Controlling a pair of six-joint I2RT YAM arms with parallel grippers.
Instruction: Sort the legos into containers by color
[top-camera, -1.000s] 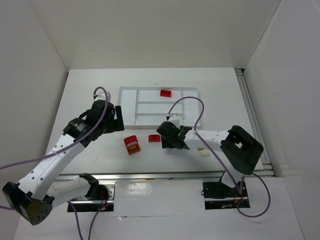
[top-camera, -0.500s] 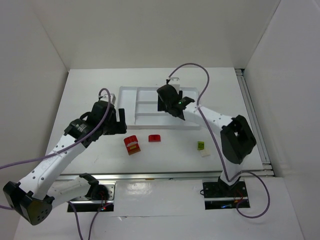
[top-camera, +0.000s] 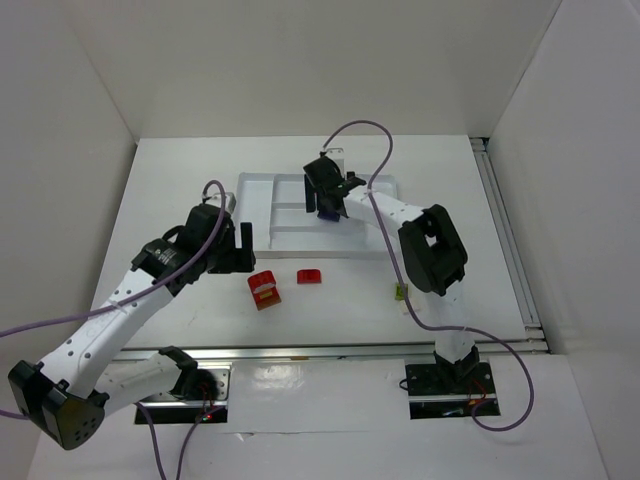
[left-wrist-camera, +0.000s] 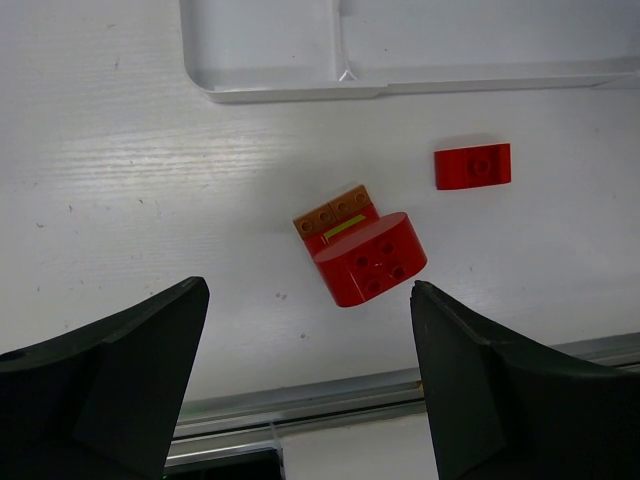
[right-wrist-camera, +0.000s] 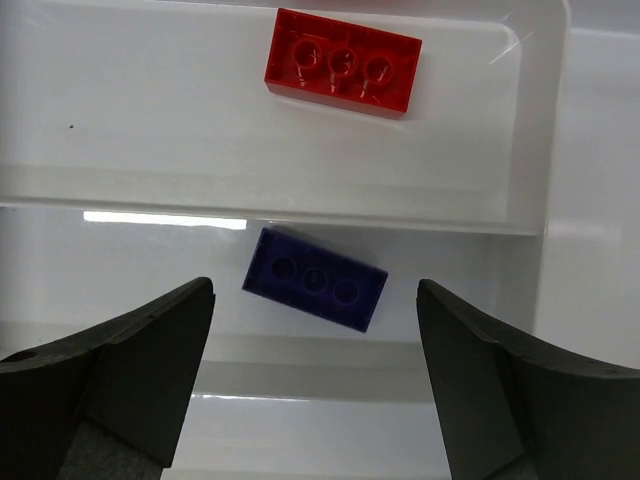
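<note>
The white tray (top-camera: 256, 205) lies at the table's middle back. My right gripper (top-camera: 325, 196) hovers over its long slots, open and empty. In the right wrist view the gripper (right-wrist-camera: 315, 292) is above a blue brick (right-wrist-camera: 315, 279), which lies tilted and free in the middle slot. A red brick (right-wrist-camera: 343, 62) lies in the slot beyond. My left gripper (top-camera: 241, 247) is open and empty, just left of and above a rounded red brick (left-wrist-camera: 372, 258) stuck to an orange-brown brick (left-wrist-camera: 338, 215). A small red brick (left-wrist-camera: 472, 166) lies to their right.
A lime green brick (top-camera: 400, 291) and a cream-white piece (top-camera: 406, 302) lie on the table by the right arm's white link. The tray's near left corner (left-wrist-camera: 270, 90) is just beyond the loose red bricks. A metal rail (top-camera: 300, 352) runs along the near edge.
My right gripper swung from the table in front of the tray to above its slots, and the blue brick now lies free in the middle slot. My left gripper shifted slightly right.
</note>
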